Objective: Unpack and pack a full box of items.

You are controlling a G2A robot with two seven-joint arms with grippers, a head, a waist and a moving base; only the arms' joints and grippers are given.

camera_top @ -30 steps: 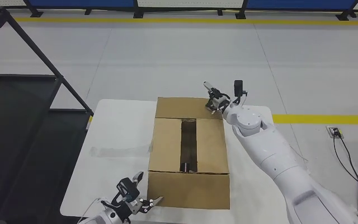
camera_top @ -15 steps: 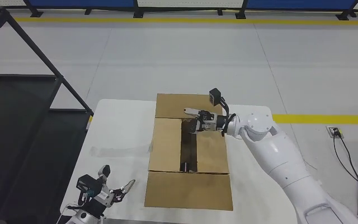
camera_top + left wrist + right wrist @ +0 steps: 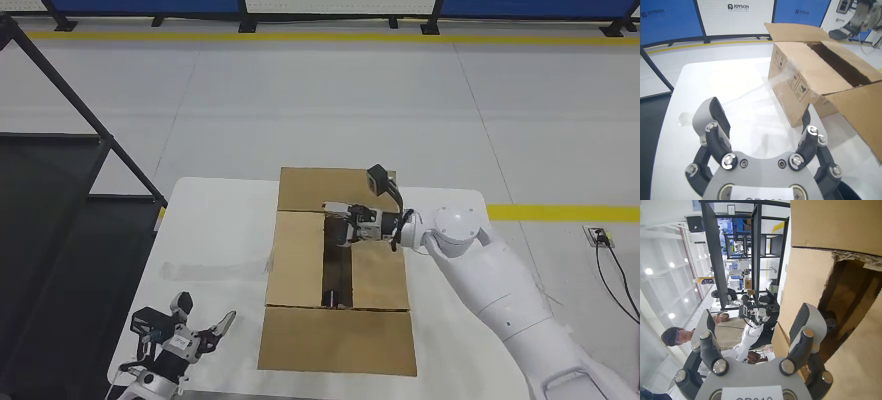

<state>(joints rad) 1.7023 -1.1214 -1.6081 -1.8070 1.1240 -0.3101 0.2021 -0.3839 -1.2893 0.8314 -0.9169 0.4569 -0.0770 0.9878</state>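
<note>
A cardboard box [image 3: 300, 260] stands in the middle of the white table [image 3: 215, 225]. Its far and near flaps lie folded outward; the two side flaps leave a dark slot [image 3: 338, 255] between them. Down in the slot sits a small dark item [image 3: 330, 296], also the dark item [image 3: 829, 321] in the right wrist view. My right gripper [image 3: 336, 222] [image 3: 755, 321] hovers open over the far end of the slot, one finger [image 3: 802, 317] by the flap edge. My left gripper [image 3: 205, 335] [image 3: 762, 115] is open and empty above the table's front-left corner, apart from the box [image 3: 810, 72].
A strip of clear tape [image 3: 215, 268] [image 3: 757, 89] trails from the box's left side across the table. A black metal frame [image 3: 70, 130] stands off the table's left edge. The near flap [image 3: 335, 342] overhangs toward the front edge.
My right gripper swung from the box's far right corner to above the slot. My left gripper drew back from the near flap to the front-left corner of the table.
</note>
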